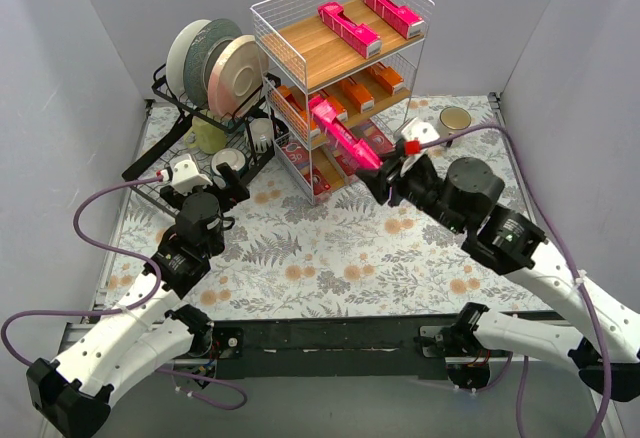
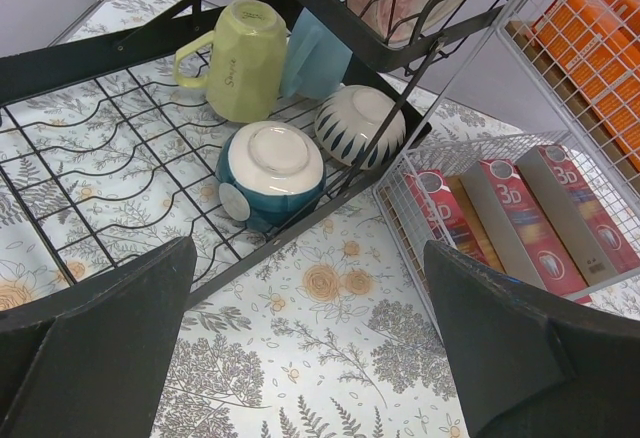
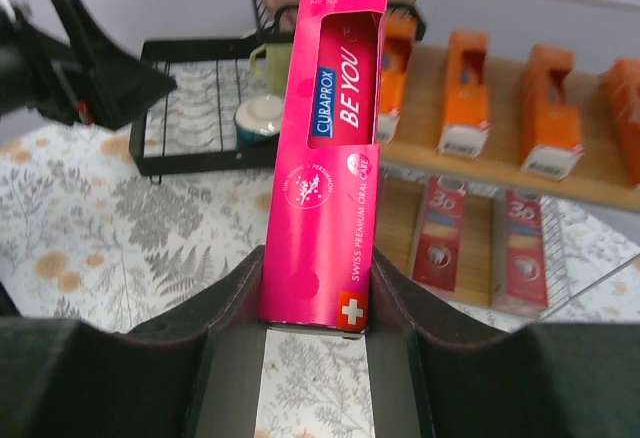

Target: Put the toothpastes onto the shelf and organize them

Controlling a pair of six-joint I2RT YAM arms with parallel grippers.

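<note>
Toothpastes: one magenta-pink carton [image 1: 345,138] is clamped at its near end between the fingers of the right gripper [image 1: 385,173]. It is tilted up and its far end points toward the front of the shelf [image 1: 315,48] at the middle tier. It seems to reach the wire front there, but the overhead view is too cluttered to say whether it touches. The right wrist view shows the same carton [image 3: 335,148] running lengthwise away from the jaws, label side up.

Shelf stock:
- Top board: two magenta cartons [image 1: 348,28], lying side by side.
- Middle board: a row of orange cartons [image 3: 465,108].
- Bottom tier: dark red cartons [image 2: 520,218], lying flat side by side.

Left gripper [image 1: 215,180]: jaws spread wide, nothing between them. It hangs well above the floral worktop [image 1: 330,258], just in front of the black dish rack [image 1: 170,148].

The dish rack stands left of the shelf. It holds upright plates [image 1: 215,58], a green mug [image 2: 245,58] and an upturned teal bowl [image 2: 270,173].
</note>
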